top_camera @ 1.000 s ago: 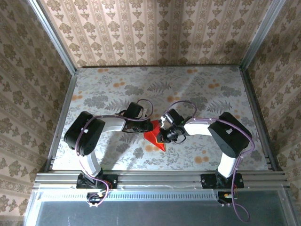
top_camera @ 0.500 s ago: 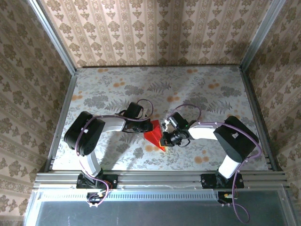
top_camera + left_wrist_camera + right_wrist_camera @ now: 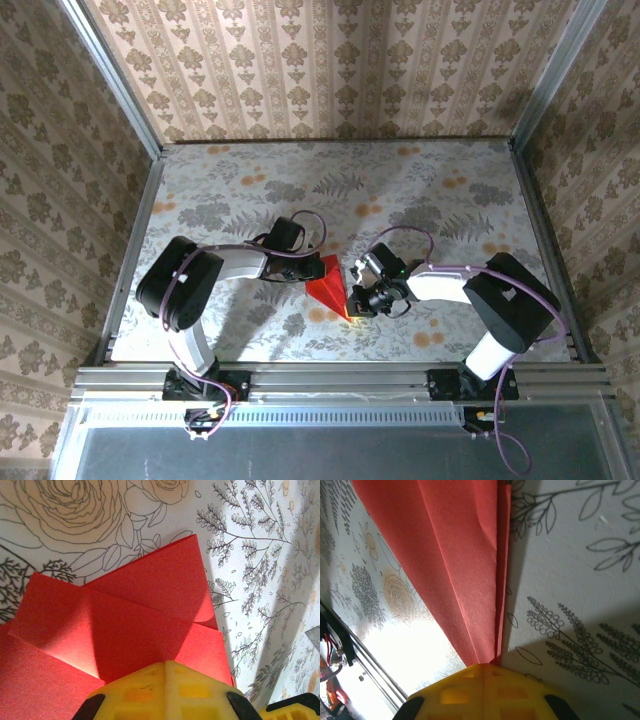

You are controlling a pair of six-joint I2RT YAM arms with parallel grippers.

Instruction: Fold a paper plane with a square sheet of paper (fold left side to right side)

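Observation:
The red sheet of paper [image 3: 328, 285] lies flat at the table's middle, folded into a narrow shape whose point faces the near edge. My left gripper [image 3: 312, 272] is shut, and its yellow fingertips [image 3: 150, 680] rest on top of the paper [image 3: 145, 610] at its left side, over overlapping flaps. My right gripper [image 3: 356, 300] is also shut. In the right wrist view it [image 3: 487, 666] sits at the near end of the paper's [image 3: 455, 555] long right folded edge, with the layered edge running up to the seam between its fingers.
The table is covered by a floral cloth [image 3: 430, 200]. Papered walls with metal rails [image 3: 140, 230] enclose it on three sides. Both arms reach in low from the near edge, with the right arm's elbow [image 3: 510, 300] far to the right.
My right gripper has slid along the paper's right edge toward its near tip, and its arm has swung out to the right. The left arm and the paper have stayed put.

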